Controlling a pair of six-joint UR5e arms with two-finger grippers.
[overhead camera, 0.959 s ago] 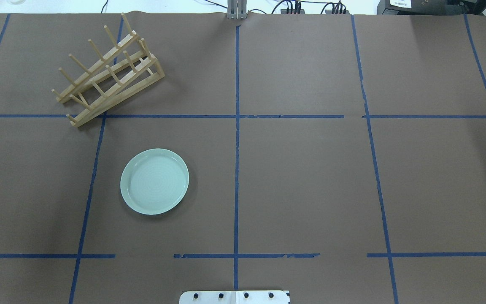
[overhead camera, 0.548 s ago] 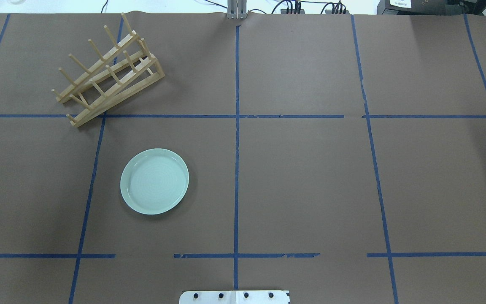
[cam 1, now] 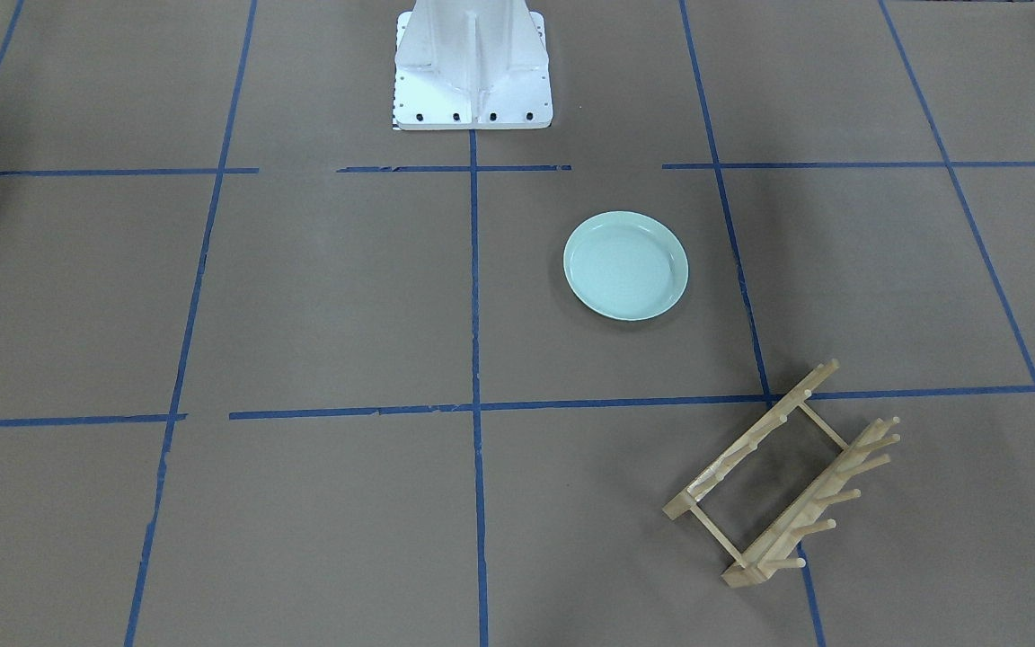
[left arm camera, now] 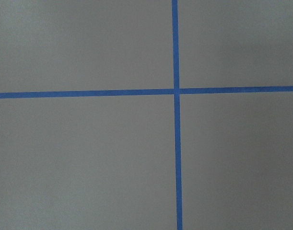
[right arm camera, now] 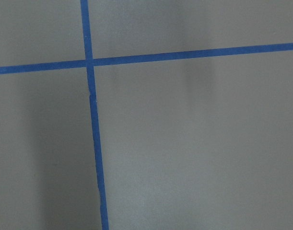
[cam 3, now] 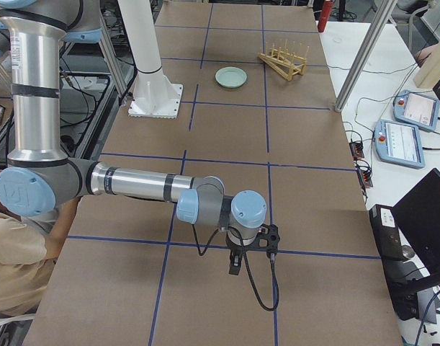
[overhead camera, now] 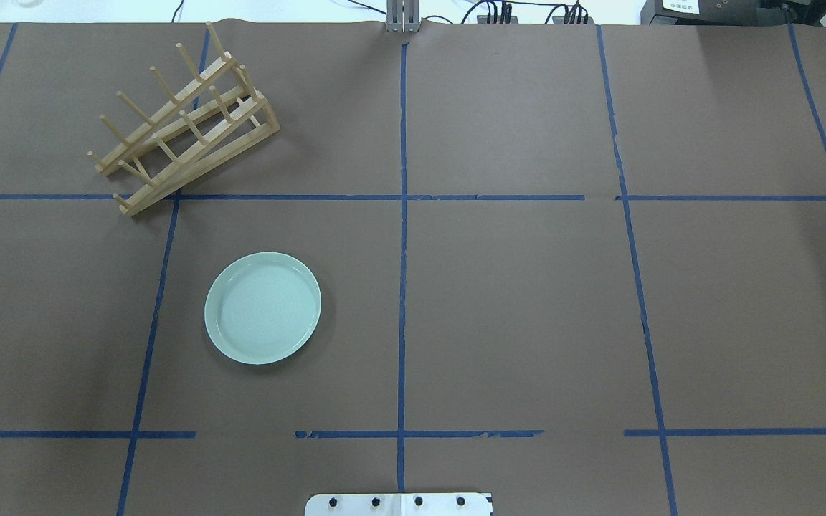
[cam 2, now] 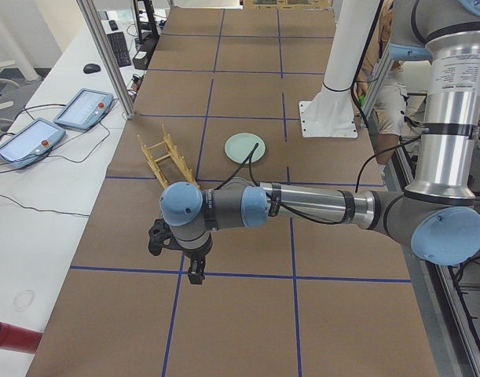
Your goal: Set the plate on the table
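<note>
Though both arms hang out at the far ends of the table point(overhead camera: 513, 301), the job looks to me finished. Starting at the left end, the left gripper point(cam 2: 194, 271) points down over a crossing of blue tape point(left arm camera: 175, 91), well away from everything. From the side I cannot tell whether its fingers are wide or narrow, and its own camera shows only bare brown surface. Moving right, the rack point(overhead camera: 183, 129) sits at an angle across a tape corner on the far side, with every peg empty. Just nearer the robot and a little further right, the plate point(overhead camera: 262, 308) lies flat and face up on the table inside one taped rectangle, apart from the rack and touching no line. Next comes the white base point(overhead camera: 399, 504) in the middle. Beyond it is open brown surface, and at the right end the right gripper point(cam 3: 235, 265) hangs over another tape crossing. I cannot tell how its fingers stand either. My reading is that the placing is done. The next move seems to call for no more than keeping both arms clear of the plate.
</note>
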